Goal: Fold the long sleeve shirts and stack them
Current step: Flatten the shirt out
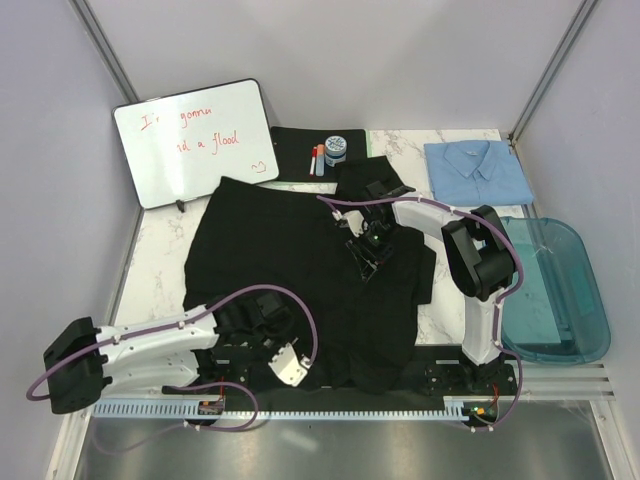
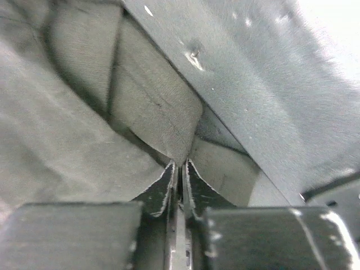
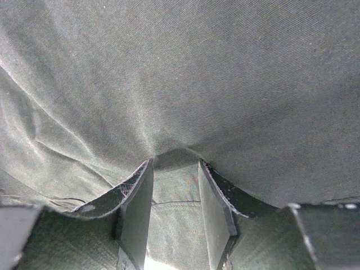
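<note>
The large black long sleeve shirt (image 1: 290, 260) lies spread over the middle of the table. The light blue shirt (image 1: 476, 170) lies folded at the back right. My left gripper (image 1: 262, 335) is down at the black shirt's near left hem. In the left wrist view its jaws (image 2: 181, 164) are pressed together on a fold of the black shirt (image 2: 157, 107). My right gripper (image 1: 365, 250) rests on the shirt's right middle. In the right wrist view it (image 3: 175, 163) stands open, with its tips on the black shirt (image 3: 185, 73) and more cloth between the fingers.
A whiteboard (image 1: 195, 140) with red writing leans at the back left. Markers (image 1: 318, 158) and a round tin (image 1: 335, 150) lie on a black mat (image 1: 292, 145) behind the shirt. A teal plastic bin (image 1: 555, 290) stands at the right edge, beside the right arm.
</note>
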Controlling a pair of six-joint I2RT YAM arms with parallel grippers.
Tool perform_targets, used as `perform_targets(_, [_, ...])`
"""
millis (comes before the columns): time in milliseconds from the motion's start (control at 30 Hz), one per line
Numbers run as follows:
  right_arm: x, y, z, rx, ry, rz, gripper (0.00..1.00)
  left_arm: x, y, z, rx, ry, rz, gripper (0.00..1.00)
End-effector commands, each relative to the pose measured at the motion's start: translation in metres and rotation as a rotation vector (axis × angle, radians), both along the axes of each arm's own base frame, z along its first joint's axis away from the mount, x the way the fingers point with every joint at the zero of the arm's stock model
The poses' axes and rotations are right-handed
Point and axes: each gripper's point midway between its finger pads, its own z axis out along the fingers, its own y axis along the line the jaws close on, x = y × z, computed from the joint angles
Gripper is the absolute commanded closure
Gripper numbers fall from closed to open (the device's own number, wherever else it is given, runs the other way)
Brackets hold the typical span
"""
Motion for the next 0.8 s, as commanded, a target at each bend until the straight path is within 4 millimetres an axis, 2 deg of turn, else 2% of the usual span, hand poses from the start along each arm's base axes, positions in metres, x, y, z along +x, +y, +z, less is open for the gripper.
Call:
perform_targets(0, [0.035,-0.001,-0.018,-0.038,-0.11,-0.01,0.54,-0.014,-0.037,0.064,-0.195,0.054,-0.108,0.98])
perform_targets(33, [0.036,0.0,-0.018,-0.036,-0.112,-0.016,0.54,-0.024,-0.051,0.09,-0.272,0.092,-0.153,0.98])
perform_targets(100, [0.039,0.0,-0.016,-0.032,-0.116,-0.025,0.54,-0.037,-0.056,0.115,-0.323,0.143,-0.186,0.98])
perform_targets(133, [0.04,0.002,-0.015,-0.031,-0.117,-0.028,0.54,-0.046,-0.065,0.139,-0.387,0.172,-0.231,0.98])
perform_targets(200, [0.043,0.003,-0.015,-0.03,-0.119,-0.038,0.54,-0.055,-0.068,0.155,-0.409,0.206,-0.253,0.98])
perform_targets(233, [0.044,0.002,-0.014,-0.034,-0.124,-0.04,0.54,-0.058,-0.075,0.175,-0.452,0.219,-0.266,0.98])
perform_targets(267, [0.046,0.002,-0.013,-0.036,-0.129,-0.044,0.54,-0.06,-0.079,0.185,-0.468,0.238,-0.26,0.98])
perform_targets(300, [0.048,0.002,-0.013,-0.038,-0.133,-0.047,0.53,-0.06,-0.089,0.21,-0.507,0.264,-0.234,0.98])
perform_targets(367, [0.049,0.0,-0.013,-0.049,-0.14,-0.051,0.54,-0.066,-0.101,0.242,-0.559,0.333,-0.224,0.98])
perform_targets(400, [0.05,0.0,-0.013,-0.052,-0.142,-0.053,0.53,-0.066,-0.111,0.273,-0.603,0.361,-0.205,0.98])
perform_targets(467, [0.052,-0.002,-0.015,-0.063,-0.149,-0.055,0.53,-0.076,-0.118,0.308,-0.667,0.427,-0.224,0.98])
perform_targets(500, [0.052,-0.003,-0.015,-0.065,-0.149,-0.056,0.53,-0.08,-0.124,0.334,-0.718,0.445,-0.261,0.98])
perform_targets(567, [0.054,-0.003,-0.017,-0.07,-0.149,-0.058,0.53,-0.082,-0.131,0.356,-0.751,0.506,-0.223,0.98])
perform_targets(600, [0.054,-0.002,-0.016,-0.069,-0.151,-0.055,0.53,-0.083,-0.135,0.377,-0.801,0.509,-0.243,0.98])
perform_targets(700, [0.056,-0.005,-0.016,-0.08,-0.161,-0.056,0.53,-0.083,-0.15,0.399,-0.833,0.623,-0.162,0.98])
perform_targets(767, [0.056,-0.006,-0.016,-0.084,-0.163,-0.057,0.53,-0.084,-0.154,0.401,-0.803,0.743,-0.052,0.98])
